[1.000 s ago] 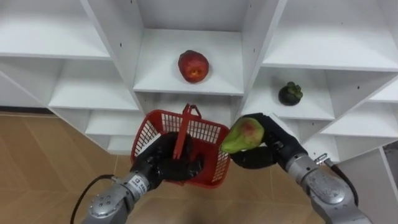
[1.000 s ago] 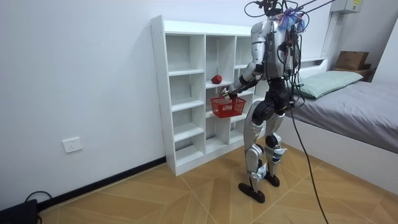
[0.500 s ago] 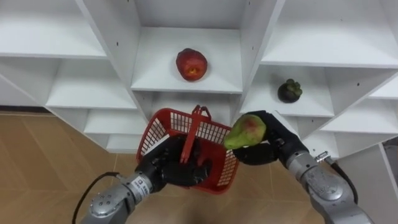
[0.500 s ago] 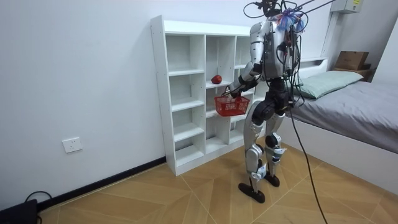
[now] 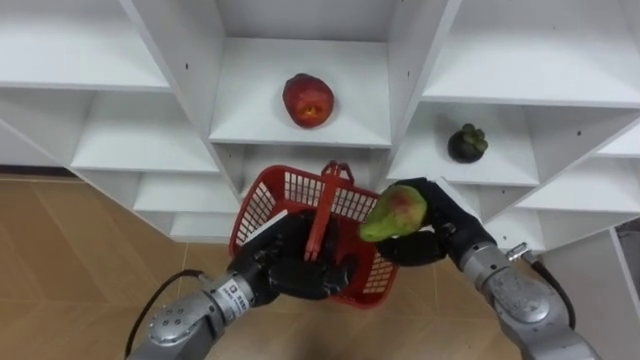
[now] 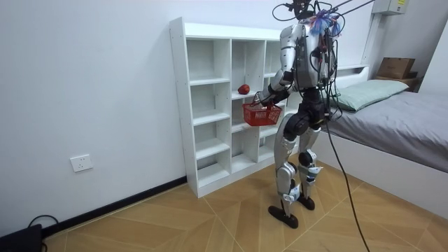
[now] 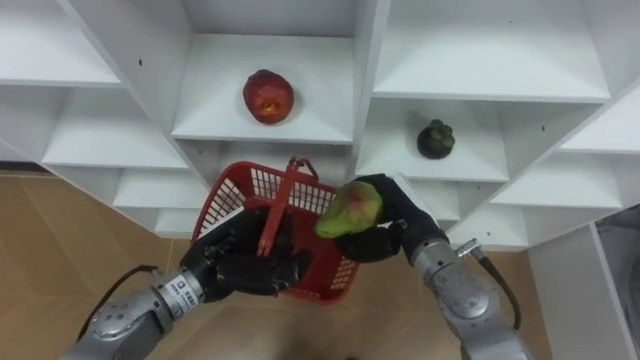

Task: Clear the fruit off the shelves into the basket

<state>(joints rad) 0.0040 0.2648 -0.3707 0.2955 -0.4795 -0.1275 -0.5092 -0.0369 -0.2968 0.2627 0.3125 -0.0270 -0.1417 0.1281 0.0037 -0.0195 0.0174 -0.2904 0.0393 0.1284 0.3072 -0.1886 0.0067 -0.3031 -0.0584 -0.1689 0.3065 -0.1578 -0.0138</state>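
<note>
My left hand point(image 5: 290, 270) point(image 7: 245, 265) is shut on the handle of a red mesh basket point(image 5: 290, 195) point(image 7: 240, 190) point(image 6: 262, 113), held in front of the white closet point(image 5: 400, 60). My right hand point(image 5: 435, 235) point(image 7: 390, 230) is shut on a green mango with a red blush point(image 5: 395, 212) point(image 7: 350, 208), right at the basket's right rim. A red apple point(image 5: 308, 100) point(image 7: 268, 96) lies on the middle shelf. A dark mangosteen point(image 5: 467, 144) point(image 7: 435, 138) sits on the shelf to the right.
The closet's dividers point(image 5: 190, 60) stand on both sides of the apple's shelf. Wooden floor point(image 5: 70, 260) lies below at the left. In the room view I stand facing the closet point(image 6: 210, 105), with a bed point(image 6: 406, 119) behind me.
My left hand has carried the basket to the right and a little up, so its rim now meets the mango. The right hand with the mango has hardly moved.
</note>
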